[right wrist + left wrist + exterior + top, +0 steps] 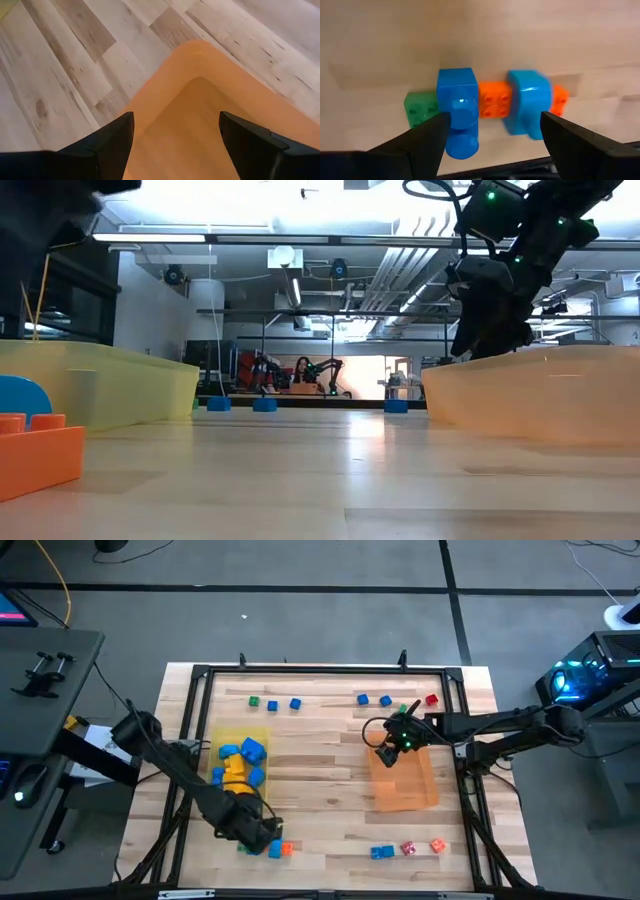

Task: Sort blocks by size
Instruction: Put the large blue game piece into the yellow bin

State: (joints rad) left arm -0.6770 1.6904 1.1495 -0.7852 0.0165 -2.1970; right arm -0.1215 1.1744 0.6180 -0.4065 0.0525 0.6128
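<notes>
The blocks are small plastic toy bricks with studded tops, spread over a wooden table (330, 790) in several groups. A heap of larger blue and yellow bricks (240, 762) is piled in the translucent yellow tray (262, 734) near the left edge, lying at mixed angles with no common direction. Along the far edge, a green cube and two blue cubes (273, 703) are set in a loose row parallel to that edge, and a second loose row of blue, green and red pieces (395, 701) is seen toward the far right corner. Near the near edge on the right, a blue, a red and an orange piece (409, 849) are lined up parallel to that edge.

At the near left corner, a tight cluster is framed by the left gripper (492, 132), whose fingers are spread wide and hold nothing. In the left wrist view two blue bricks (457, 102) stand upright in front, with an orange brick (492, 100) between them and a green cube (420, 106) beside the first; the cluster runs as one row along the near edge.

The right gripper (175, 132) is held above the far left corner of the orange tray (405, 785), its fingers wide apart and empty.
</notes>
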